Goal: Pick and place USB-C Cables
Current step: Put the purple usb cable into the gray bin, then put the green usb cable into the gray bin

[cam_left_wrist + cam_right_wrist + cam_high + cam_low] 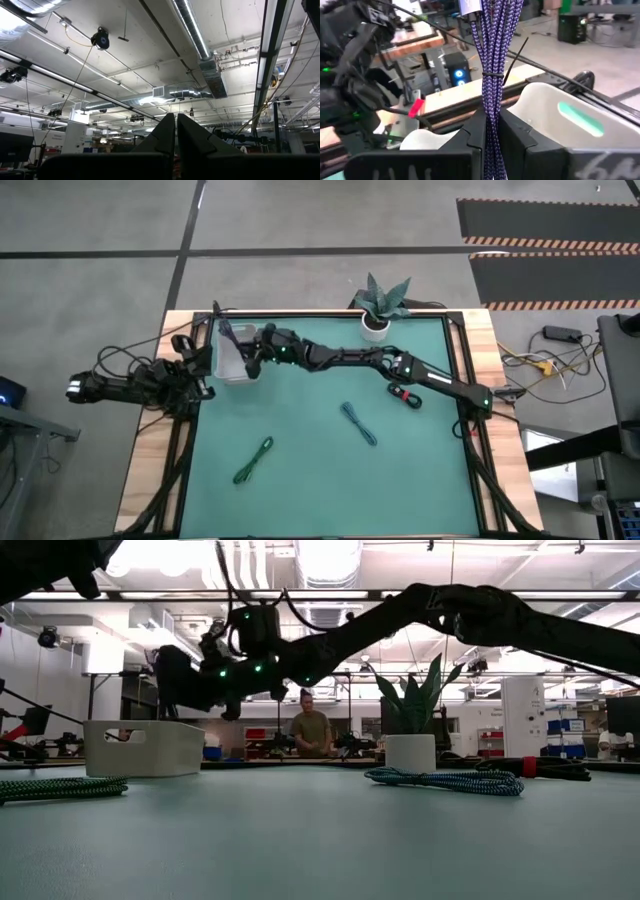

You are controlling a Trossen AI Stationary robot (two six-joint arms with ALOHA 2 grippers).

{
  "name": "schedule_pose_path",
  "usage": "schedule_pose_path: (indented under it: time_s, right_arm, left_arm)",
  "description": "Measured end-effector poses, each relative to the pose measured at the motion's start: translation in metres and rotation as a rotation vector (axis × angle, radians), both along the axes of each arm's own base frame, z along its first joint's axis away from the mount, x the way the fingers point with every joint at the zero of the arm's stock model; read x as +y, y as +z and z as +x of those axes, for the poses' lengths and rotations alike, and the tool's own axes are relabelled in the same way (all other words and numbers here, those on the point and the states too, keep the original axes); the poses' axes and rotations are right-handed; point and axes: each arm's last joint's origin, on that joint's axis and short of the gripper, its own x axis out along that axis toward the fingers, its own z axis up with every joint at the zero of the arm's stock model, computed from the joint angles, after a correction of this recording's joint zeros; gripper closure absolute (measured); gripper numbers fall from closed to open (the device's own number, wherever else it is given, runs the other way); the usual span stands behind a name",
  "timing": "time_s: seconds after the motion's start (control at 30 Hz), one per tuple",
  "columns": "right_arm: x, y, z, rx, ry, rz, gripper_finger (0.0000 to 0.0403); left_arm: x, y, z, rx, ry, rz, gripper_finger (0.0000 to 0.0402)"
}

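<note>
Over white bin (540,107): purple cable (492,65) clamped in right hand (491,131).

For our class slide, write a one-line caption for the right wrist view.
Right end effector shut on a purple braided USB-C cable, held above the white bin.

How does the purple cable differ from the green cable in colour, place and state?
The purple cable is dark purple with a white weave; the green cable is green. The purple cable is clamped in the right tool over the white bin; the green cable lies free on the mat, nearer the front left. Both are short braided bundles.
</note>
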Motion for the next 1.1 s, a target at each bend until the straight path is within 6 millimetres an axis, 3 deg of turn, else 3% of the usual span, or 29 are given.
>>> schedule_pose_path:
  time_s: [0.23,0.53,1.1]
  right_arm:
    - [0.002,0.0045,0.0008,-0.058,-0.038,0.032,0.0374]
    - [0.0047,-0.0026,0.001,0.012,-0.053,0.049,0.0372]
    - [0.004,-0.0003,0.001,-0.015,-0.056,0.057,0.0305]
  left_arm:
    - [0.0,0.0,0.0,0.001,0.002,0.002,0.0396]
    - [0.0,0.0,-0.0001,0.0,0.002,0.001,0.0396]
    - [0.0,0.0,0.0,0.001,0.003,0.002,0.0396]
